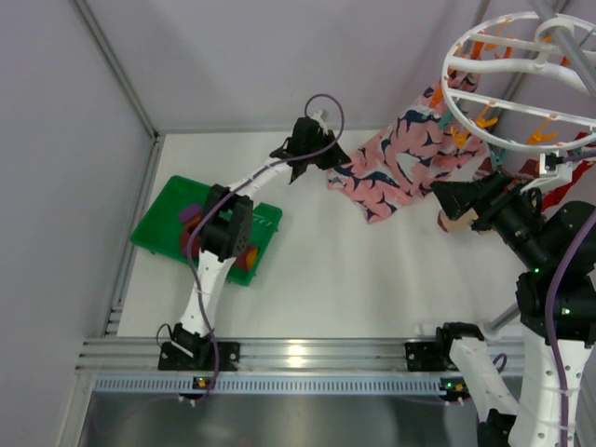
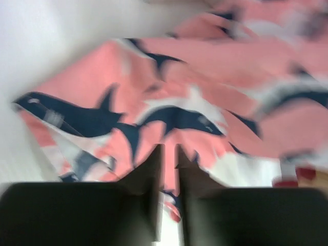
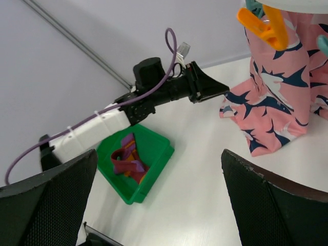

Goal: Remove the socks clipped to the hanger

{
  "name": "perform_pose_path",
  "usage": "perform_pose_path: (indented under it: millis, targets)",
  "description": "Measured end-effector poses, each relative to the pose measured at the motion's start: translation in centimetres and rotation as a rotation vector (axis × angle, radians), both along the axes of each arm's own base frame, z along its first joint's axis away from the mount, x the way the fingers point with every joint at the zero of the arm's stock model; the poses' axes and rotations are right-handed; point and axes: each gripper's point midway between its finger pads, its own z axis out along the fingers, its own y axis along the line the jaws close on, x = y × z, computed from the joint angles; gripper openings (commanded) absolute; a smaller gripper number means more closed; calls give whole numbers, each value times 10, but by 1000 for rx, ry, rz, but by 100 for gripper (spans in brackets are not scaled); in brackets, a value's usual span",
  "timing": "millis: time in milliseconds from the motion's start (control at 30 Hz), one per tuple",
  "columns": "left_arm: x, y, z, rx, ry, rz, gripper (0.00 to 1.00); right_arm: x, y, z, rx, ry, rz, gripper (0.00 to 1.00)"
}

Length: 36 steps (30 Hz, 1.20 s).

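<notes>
Top external: high, behind arm bases (image 1: pixel 198 352) at frame bottom, looking down over whole table (image 1: pixel 354 270). Left wrist: very close on pink cloth (image 2: pixel 205 77), blurred. Right wrist: farther back, facing left across table. It shares with top: cloth, green tray (image 3: pixel 154 179), left arm (image 3: pixel 97 128).

White table (image 1: pixel 372 279), pale lilac walls (image 1: pixel 242 56), grey metal frame pole (image 1: pixel 114 60)

We record the left arm (image 1: pixel 203 296) as white links between black joint housings. A purple cable (image 1: pixel 328 104) loops at its wrist, fastened along it by white ties (image 3: pixel 97 116). The right arm (image 1: pixel 549 251) is built alike, with green indicator lights (image 1: pixel 537 272) and a second purple cable (image 1: pixel 557 326). The left gripper (image 2: pixel 168 154) has smooth black fingers (image 2: pixel 146 174) tapering to points. The right gripper (image 3: pixel 159 156) has broad black fingers (image 3: pixel 48 205) with a mesh texture.
</notes>
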Motion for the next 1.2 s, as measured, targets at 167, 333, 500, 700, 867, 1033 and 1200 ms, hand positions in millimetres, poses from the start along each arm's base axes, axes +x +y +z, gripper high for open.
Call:
perform_pose_path:
  millis: [167,333,500,700,867,1033,1200]
  targets:
    - [-98,-59,86,-66,-226,-306,88,1,0,-2,0,5,0,99]
    - [-227,-162,139,-154,-499,-661,99,0,0,-2,0,5,0,99]
    - [-245,-215,122,-187,-556,-739,99,-5,0,1,-7,0,-3,100]
    - [-195,-217,49,-169,-454,-727,98,-11,-1,5,-17,-25,-5,99]
    - [-185,-211,22,-144,-400,-714,79,-11,-1,5,-17,-25,-5,100]
    - [-197,-222,36,-180,-424,-726,97,-11,0,5,-17,-25,-4,99]
    - [-208,-233,49,-211,-455,-726,98,-11,-1,5,-17,-26,-4,100]
